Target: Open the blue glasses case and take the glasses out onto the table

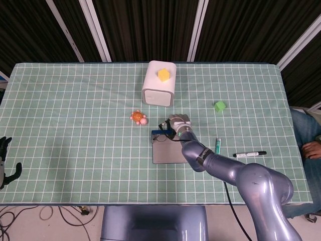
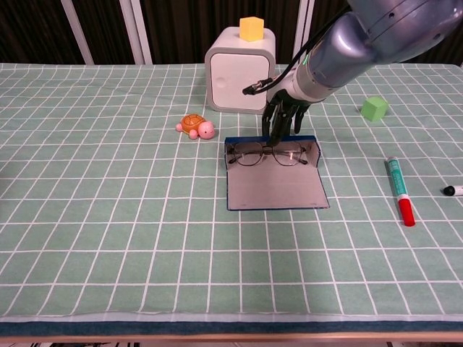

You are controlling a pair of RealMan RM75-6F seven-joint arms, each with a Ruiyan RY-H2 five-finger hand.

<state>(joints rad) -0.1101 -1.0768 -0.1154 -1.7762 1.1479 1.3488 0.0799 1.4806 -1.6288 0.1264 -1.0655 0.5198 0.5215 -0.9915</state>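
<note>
The glasses case (image 2: 273, 184) lay open mid-table, glasses (image 2: 265, 155) in its rear tray, right hand (image 2: 284, 118) just behind. Toy turtle (image 2: 196, 126) sat left, cabinet (image 2: 239, 70) behind, markers (image 2: 398, 189) right.
</note>
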